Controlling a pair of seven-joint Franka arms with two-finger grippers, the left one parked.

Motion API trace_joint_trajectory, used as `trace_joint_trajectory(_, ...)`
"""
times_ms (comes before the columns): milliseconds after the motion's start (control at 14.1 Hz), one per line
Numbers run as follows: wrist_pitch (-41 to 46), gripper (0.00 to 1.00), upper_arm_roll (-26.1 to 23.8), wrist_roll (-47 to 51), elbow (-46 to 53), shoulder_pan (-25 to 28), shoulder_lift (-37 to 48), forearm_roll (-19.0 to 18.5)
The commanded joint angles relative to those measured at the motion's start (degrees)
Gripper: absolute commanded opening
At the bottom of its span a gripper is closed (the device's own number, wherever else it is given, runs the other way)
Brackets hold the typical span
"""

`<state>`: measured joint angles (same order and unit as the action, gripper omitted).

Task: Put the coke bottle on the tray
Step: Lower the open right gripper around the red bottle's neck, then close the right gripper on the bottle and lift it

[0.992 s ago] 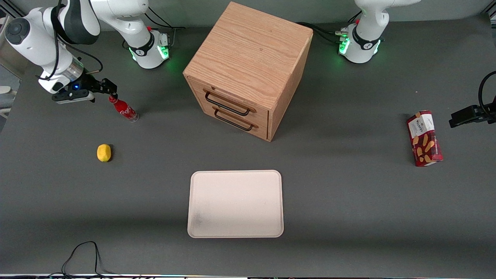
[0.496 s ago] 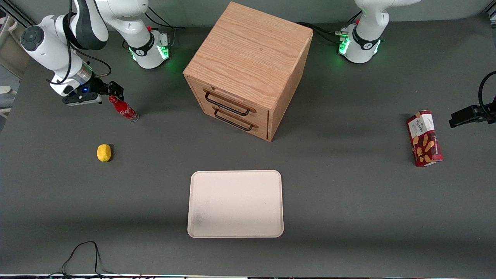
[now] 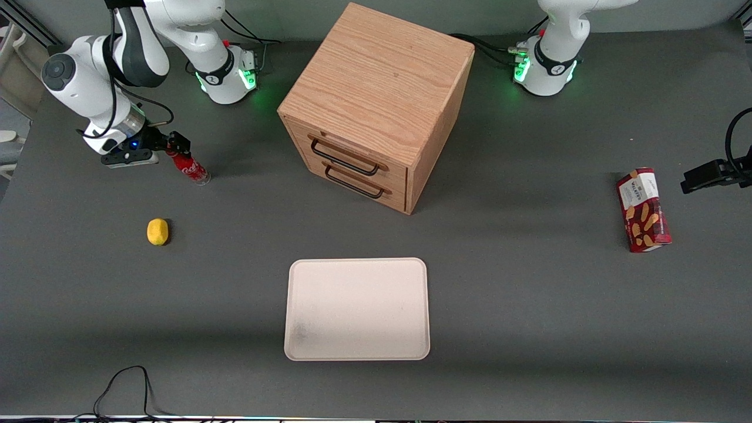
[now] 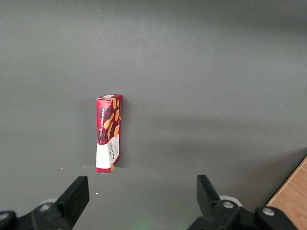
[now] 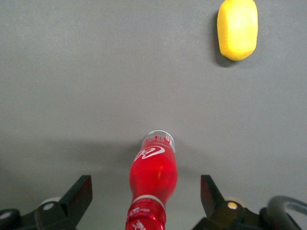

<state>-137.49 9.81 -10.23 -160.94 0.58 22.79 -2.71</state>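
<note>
The coke bottle [image 3: 191, 167], small, red, with a white script logo and clear base, stands on the dark table toward the working arm's end. My gripper [image 3: 175, 144] is open at the bottle's cap end. In the right wrist view the bottle [image 5: 153, 179] sits between the two spread fingers [image 5: 79, 194], with a gap on each side and no contact. The cream-pink tray [image 3: 357, 308] lies flat near the table's front edge, nearer the front camera than the cabinet, with nothing on it.
A wooden drawer cabinet [image 3: 376, 103] stands mid-table. A yellow lemon [image 3: 157, 231] lies nearer the front camera than the bottle; it also shows in the right wrist view [image 5: 237, 28]. A red snack box [image 3: 643, 210] lies toward the parked arm's end.
My gripper has moved down and closer to the bottle, so its open fingers now straddle the cap end. The bottle has not moved.
</note>
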Motion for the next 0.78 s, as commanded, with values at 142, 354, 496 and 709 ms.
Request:
trace_joint_trajectory(142,-3.2,1.0,0.7,0.9,-4.1,0.5,2.3,-0.3)
trace_joint_trajectory(354,-2.7,1.0,0.9,0.8,-4.1,0.4,2.3,-0.2)
trace_joint_trajectory(496,-1.4,0.71,0.9,0.9,-3.9,0.4,2.3,-0.2)
trace_joint_trajectory(709,1.1,0.41,0.9,0.9,-3.8,0.1,3.3,-0.2)
